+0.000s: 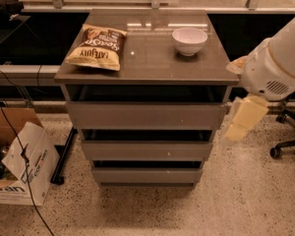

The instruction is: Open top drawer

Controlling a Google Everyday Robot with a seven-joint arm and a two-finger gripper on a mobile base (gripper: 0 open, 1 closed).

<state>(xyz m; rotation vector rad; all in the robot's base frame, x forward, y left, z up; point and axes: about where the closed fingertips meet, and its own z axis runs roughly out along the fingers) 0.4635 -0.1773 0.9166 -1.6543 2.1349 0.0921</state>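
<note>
- The drawer cabinet stands in the centre of the view on a speckled floor [246, 195]. Its flat grey-brown top serves as the counter [152, 58].
- The top drawer [146, 115] sits directly under the counter. It shows a plain, handleless grey-brown front panel, the widest of the three fronts.
- A dark gap runs between the counter edge and the upper edge of this panel. How far the drawer is out cannot be told from this angle.
- The middle drawer [146, 150] and the bottom drawer [147, 175] lie below it, each front appearing narrower than the one above.
- The robot arm [275, 63] enters from the right edge, with a white rounded housing level with the counter's right-hand corner.
- The pincer [243, 119] hangs below this housing as a cream-coloured part. It is just beside the right end of the top drawer front and not in contact with it.
- The pincer is fully apart.
- A chip bag [94, 47] lies flat on the left part of the counter.
- A white bowl [189, 40] stands upright on the right rear part, well apart from the bag.
- A cardboard box [19, 178] sits on the floor to the left of the cabinet.
- An office chair base [285, 144] shows at the right edge.
</note>
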